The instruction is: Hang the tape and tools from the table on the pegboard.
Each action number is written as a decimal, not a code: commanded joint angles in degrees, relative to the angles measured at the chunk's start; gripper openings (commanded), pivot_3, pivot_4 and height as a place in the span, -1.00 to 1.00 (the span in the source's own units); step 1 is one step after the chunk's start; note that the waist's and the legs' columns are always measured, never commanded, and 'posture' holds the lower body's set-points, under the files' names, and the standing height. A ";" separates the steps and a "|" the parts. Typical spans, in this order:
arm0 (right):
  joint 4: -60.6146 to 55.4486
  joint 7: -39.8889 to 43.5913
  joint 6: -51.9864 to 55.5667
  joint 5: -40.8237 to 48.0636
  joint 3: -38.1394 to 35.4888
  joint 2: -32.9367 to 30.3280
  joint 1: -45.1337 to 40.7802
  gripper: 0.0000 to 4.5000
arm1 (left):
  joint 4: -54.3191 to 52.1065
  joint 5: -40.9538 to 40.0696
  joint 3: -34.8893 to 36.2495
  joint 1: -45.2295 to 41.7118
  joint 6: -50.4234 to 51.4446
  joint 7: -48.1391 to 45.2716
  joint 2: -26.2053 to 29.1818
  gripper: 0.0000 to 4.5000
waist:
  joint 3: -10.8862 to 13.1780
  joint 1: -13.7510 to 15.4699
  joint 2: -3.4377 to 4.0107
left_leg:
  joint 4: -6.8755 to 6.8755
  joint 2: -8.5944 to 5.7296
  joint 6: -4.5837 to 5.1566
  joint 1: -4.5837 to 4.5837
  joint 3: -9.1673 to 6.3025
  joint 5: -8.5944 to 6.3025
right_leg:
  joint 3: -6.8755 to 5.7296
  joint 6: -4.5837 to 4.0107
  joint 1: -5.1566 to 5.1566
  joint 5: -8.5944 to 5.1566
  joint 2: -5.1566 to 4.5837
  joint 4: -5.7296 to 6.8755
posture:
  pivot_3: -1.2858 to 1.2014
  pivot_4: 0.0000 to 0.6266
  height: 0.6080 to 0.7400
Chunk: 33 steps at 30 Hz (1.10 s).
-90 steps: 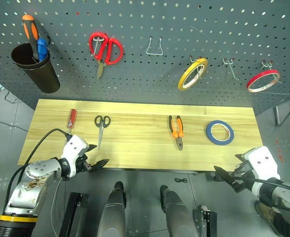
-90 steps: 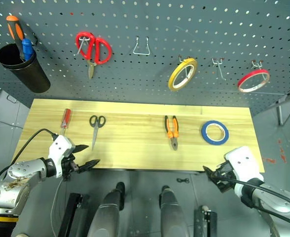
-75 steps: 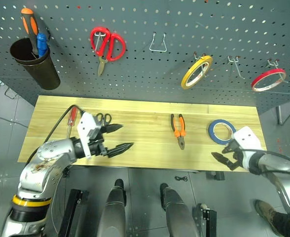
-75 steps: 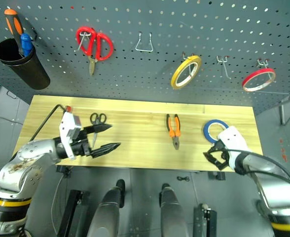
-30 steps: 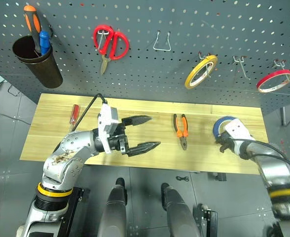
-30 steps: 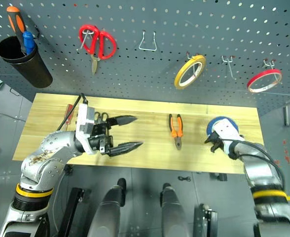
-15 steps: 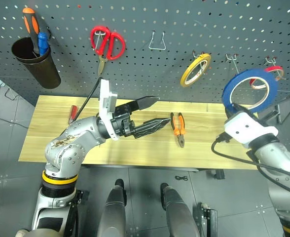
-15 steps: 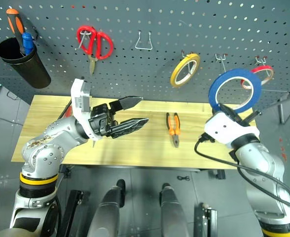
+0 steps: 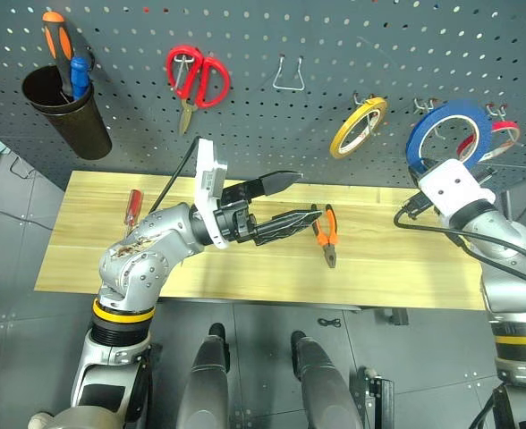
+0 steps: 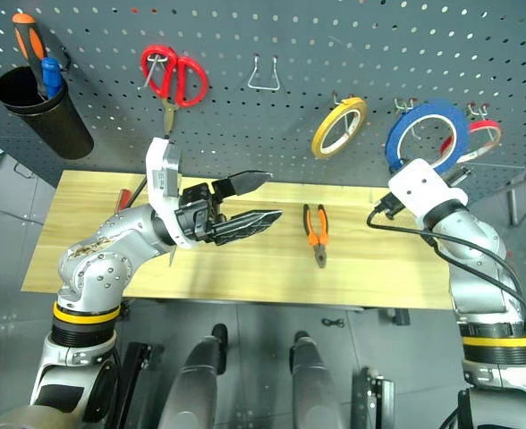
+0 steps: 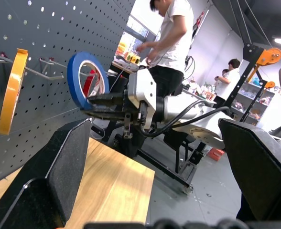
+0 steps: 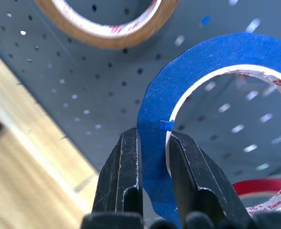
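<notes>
1. Right gripper: raised in front of the pegboard, both fingers pinching the band of the blue tape, one inside the ring and one outside.
2. Blue tape: held upright against the pegboard, near a metal hook, between the yellow tape ring and the thin red tape ring; partly overlaps the red ring. Cannot tell whether hooked or only held there.
3. Left gripper: jaws spread wide, nothing between them, pointing toward the robot's right, held high above the table.
4. Pliers: flat on the table near its middle, orange-and-black handles toward the pegboard, nose toward the front edge.
5. Screwdriver: clear red handle, flat on the table's left part, partly hidden behind the left arm.
6. Small scissors: hidden by the left arm, cannot tell where.
7. On the pegboard: red scissors on a hook, an empty wire hook, a black cup at far left holding an orange screwdriver and a blue screwdriver.
8. Left wrist view: people standing in the room behind the right arm.
</notes>
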 commanded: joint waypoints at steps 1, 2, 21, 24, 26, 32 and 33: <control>-0.70 1.32 -1.24 2.12 -0.75 0.05 0.12 -0.09 | -0.49 0.53 1.03 -1.00 -2.42 -0.37 -0.33 1.00 | 0.00 0.10 0.00 | 0.00 0.00 0.00 0.00 -0.01 0.00 | -0.01 0.00 0.00 0.00 0.00 0.01 | 0.07 0.25 1.00; -1.47 1.25 -0.97 2.22 -1.05 0.15 1.04 0.07 | -0.46 0.52 1.04 -1.02 -2.56 -0.29 -0.37 1.00 | 0.00 0.11 0.00 | 0.00 0.00 0.00 0.00 -0.01 0.00 | -0.01 0.00 0.00 0.00 0.00 0.01 | 0.07 0.24 1.00; -24.00 0.08 58.51 18.67 3.60 14.74 3.37 1.00 | 1.80 18.45 -2.92 18.74 -18.24 -15.89 18.38 1.00 | -0.02 -1.68 0.07 | -0.09 0.11 0.13 0.10 0.09 0.30 | 0.09 0.02 -0.18 0.09 0.07 0.04 | 0.08 0.31 1.00; -18.10 -2.26 63.42 18.54 4.20 17.76 -2.74 1.00 | 1.59 18.08 -1.33 20.13 -18.57 -16.00 19.23 1.00 | -0.02 -0.93 0.07 | -0.25 0.12 0.23 -0.02 0.15 0.42 | 0.09 -0.18 -0.38 0.05 0.05 0.05 | 0.09 0.31 1.00; -14.61 -2.83 64.52 18.30 4.91 18.33 -5.15 1.00 | 1.09 16.92 -0.11 20.62 -17.80 -15.64 19.34 1.00 | -0.02 0.09 0.07 | -0.33 0.13 0.26 -0.16 0.16 0.55 | 0.04 -0.10 -0.44 0.03 0.03 0.03 | 0.10 0.31 1.00; 4.25 -6.15 61.19 15.74 7.23 21.24 -14.52 1.00 | -2.38 14.90 4.01 24.52 -15.05 -12.79 19.78 1.00 | -0.02 0.29 0.06 | -0.58 0.14 0.27 -0.56 0.23 0.56 | 0.02 -0.13 -0.97 0.29 0.00 0.11 | 0.11 0.31 1.00; 7.80 -6.90 59.86 15.22 7.22 21.59 -16.04 1.00 | -3.77 14.47 4.36 25.51 -14.53 -12.36 19.85 1.00 | -0.02 0.27 0.06 | -0.65 0.15 0.27 -0.58 0.21 0.56 | -0.02 -0.17 -1.00 0.29 0.02 0.11 | 0.12 0.31 1.00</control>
